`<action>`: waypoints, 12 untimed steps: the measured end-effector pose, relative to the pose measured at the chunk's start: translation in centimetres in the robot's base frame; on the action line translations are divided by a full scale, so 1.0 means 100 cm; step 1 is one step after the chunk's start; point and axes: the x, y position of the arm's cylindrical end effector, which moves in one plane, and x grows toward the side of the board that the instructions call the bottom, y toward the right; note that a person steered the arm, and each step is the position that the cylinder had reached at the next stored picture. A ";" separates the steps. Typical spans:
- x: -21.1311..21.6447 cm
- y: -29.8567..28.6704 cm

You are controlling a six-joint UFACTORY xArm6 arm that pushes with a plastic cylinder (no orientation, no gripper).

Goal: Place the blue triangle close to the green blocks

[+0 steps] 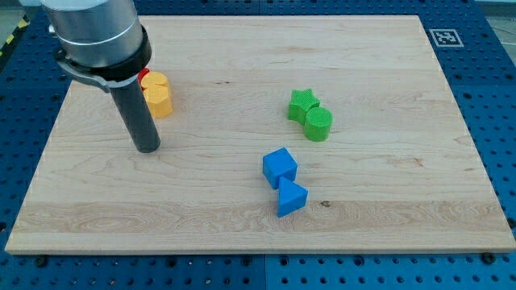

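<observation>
Wooden board (387, 217): blue triangle (291, 197) near bottom edge, touching blue cube (280, 167), apart from green star (302, 103) and green cylinder (318, 124); my tip (147, 148), gripperless, far left, holding nothing; push pending.

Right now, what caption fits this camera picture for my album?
My tip waits at the view's left by the yellow block, far from the blue triangle and green blocks.

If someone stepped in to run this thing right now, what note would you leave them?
My tip rests on the wooden board at the view's left, just below the yellow block, touching no block.
Blue triangle block lies bottom centre, against the blue cube.
Green star block and green round block sit together above and to the right.
Done: nothing apparent. Left: push the triangle up beside the greens.
</observation>
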 end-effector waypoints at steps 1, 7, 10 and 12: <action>0.021 0.011; 0.033 0.072; 0.031 0.072; 0.031 0.085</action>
